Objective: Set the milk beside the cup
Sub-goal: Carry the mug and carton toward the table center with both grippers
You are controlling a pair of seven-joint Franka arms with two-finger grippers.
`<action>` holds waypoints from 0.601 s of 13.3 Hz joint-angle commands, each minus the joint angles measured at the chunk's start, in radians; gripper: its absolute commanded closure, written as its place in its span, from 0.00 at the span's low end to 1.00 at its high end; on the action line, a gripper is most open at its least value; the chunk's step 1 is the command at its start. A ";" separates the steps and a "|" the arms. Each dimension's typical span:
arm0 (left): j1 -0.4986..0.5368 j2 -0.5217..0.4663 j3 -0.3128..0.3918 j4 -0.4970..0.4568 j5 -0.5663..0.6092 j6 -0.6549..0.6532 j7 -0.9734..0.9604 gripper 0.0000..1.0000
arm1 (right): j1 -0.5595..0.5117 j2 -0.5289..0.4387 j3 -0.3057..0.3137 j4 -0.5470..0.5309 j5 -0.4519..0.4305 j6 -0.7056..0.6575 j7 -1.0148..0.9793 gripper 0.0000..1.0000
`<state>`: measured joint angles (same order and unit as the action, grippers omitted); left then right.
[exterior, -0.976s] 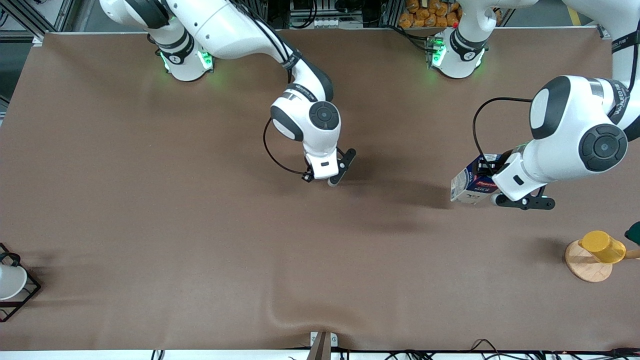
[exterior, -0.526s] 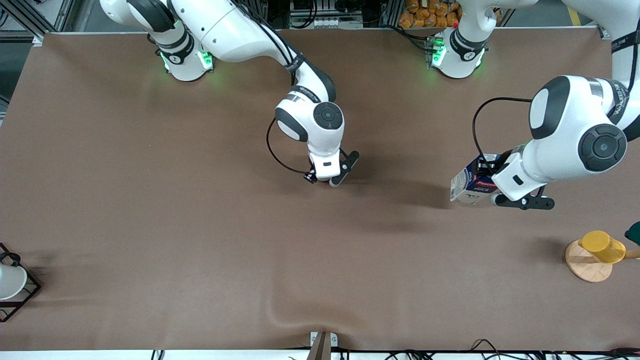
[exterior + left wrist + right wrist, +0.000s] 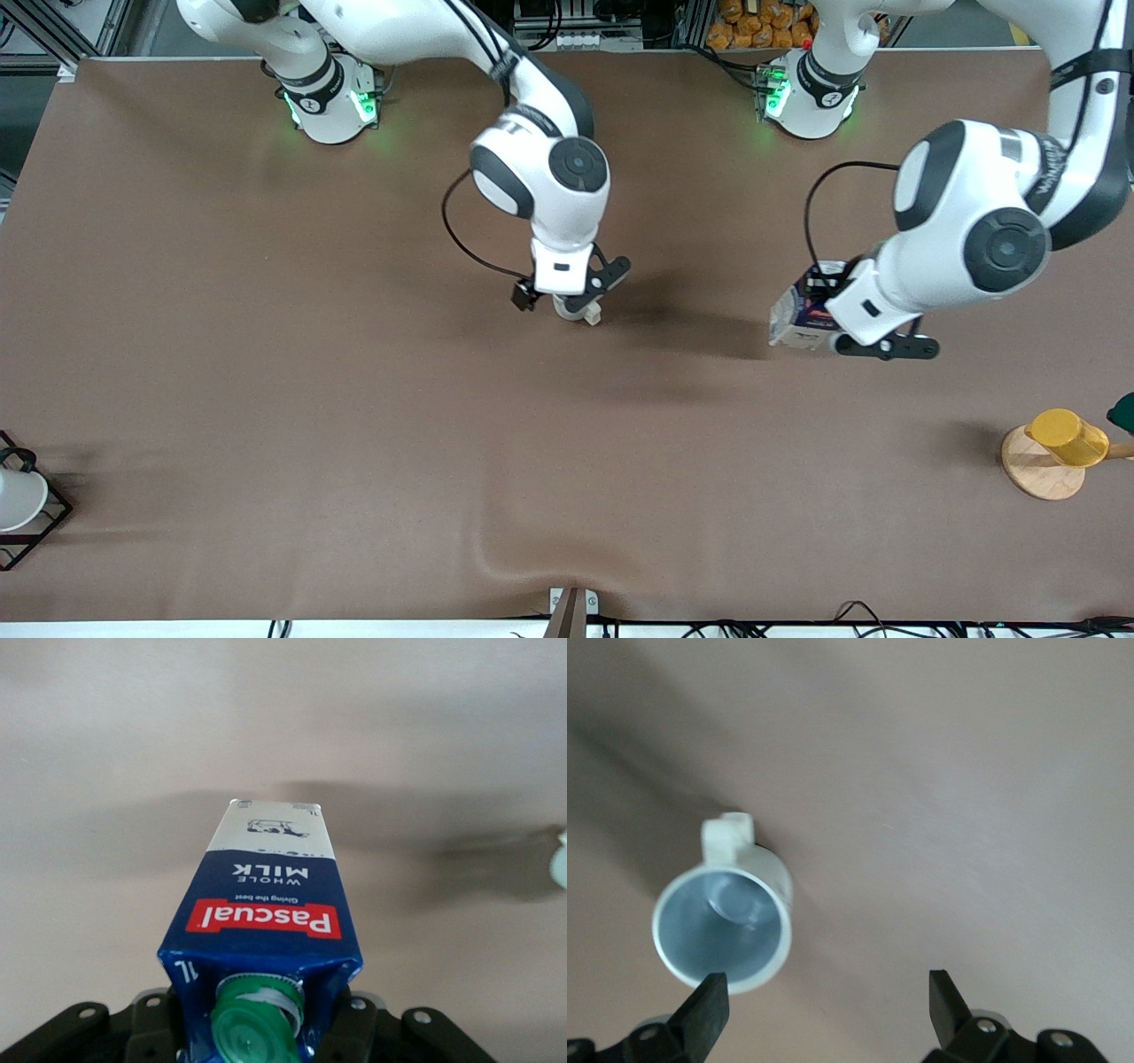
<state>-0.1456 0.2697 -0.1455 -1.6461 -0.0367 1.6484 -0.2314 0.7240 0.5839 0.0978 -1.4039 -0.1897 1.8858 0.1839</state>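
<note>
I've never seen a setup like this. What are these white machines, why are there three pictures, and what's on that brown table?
These are two robot arms bolted along one edge of a brown table. The big picture looks down from a high camera facing them. The two small pictures come from cameras on each arm's wrist, looking past its end effector.

The left end effector is shut on a blue and white milk carton with a green cap, held above the table. The right end effector hangs open above an off-white cup that stands upright on the table; its wrist camera looks straight down into it.

Nearer the high camera, at the left arm's end, a yellow cup sits on a round wooden base. At the right arm's end, a white cup sits in a black wire rack.
</note>
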 commanded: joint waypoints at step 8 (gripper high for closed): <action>-0.064 0.011 -0.296 0.031 -0.100 -0.032 -0.469 0.42 | -0.552 -0.255 0.011 -0.133 0.006 -0.151 -0.006 0.00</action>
<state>-0.1791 0.2700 -0.4028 -1.6397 -0.1204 1.6379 -0.6070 0.2683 0.3953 0.0846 -1.4534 -0.1891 1.7336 0.1724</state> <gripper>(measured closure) 0.423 0.000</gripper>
